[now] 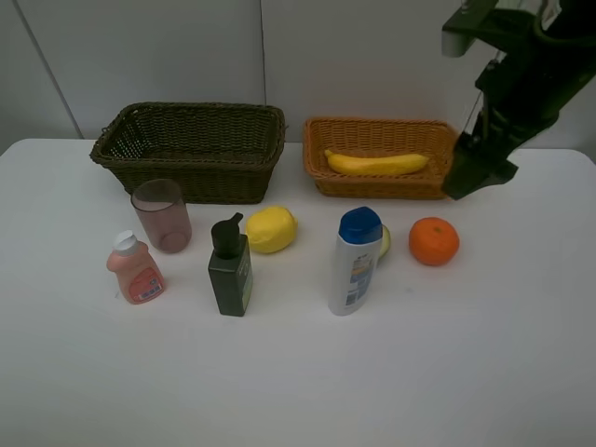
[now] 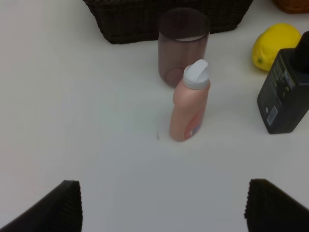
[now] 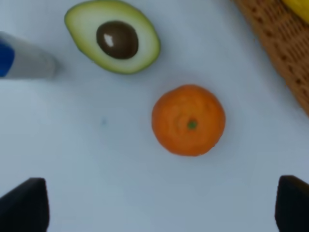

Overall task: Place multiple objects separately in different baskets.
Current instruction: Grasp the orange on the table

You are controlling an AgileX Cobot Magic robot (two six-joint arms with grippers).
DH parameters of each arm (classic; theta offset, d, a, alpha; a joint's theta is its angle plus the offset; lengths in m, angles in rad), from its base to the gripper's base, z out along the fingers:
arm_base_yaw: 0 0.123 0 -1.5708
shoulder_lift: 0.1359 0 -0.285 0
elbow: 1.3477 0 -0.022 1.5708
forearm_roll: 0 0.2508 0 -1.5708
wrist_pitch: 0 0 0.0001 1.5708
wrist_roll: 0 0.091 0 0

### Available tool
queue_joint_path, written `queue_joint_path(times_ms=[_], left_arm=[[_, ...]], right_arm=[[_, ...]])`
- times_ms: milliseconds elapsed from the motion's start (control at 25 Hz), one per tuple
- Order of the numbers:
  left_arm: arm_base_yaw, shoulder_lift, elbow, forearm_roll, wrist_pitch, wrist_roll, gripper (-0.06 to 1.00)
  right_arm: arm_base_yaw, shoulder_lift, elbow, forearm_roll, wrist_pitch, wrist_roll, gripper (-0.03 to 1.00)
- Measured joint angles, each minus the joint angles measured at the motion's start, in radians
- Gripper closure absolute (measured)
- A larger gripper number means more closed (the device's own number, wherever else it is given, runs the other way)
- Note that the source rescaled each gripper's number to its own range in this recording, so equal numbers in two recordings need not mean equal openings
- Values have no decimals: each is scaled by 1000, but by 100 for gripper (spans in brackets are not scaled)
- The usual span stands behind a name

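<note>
The right claw [image 3: 157,207] is spread wide and empty with the orange [image 3: 188,120] just in front of it, and the left claw [image 2: 161,208], spread wide too, faces the small pink bottle [image 2: 189,111].

Black right arm [image 1: 521,84], grey bracket [image 1: 463,35], dark fingers [image 3: 24,205].

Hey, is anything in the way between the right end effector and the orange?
Nothing visible. In the right wrist view the orange lies on bare table in front of the open right end effector. The halved avocado sits off to one side, apart from it.
</note>
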Motion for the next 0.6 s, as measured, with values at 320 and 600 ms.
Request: queue_joint_path(times_ms=[320,600], left_arm=[[0,0,0,0,0,0,4],[0,0,0,0,0,0,4]], right_arm=[[-10,-59,171,0,-89,61,-2],[-75,-59,268,-2,-301,223,-2]])
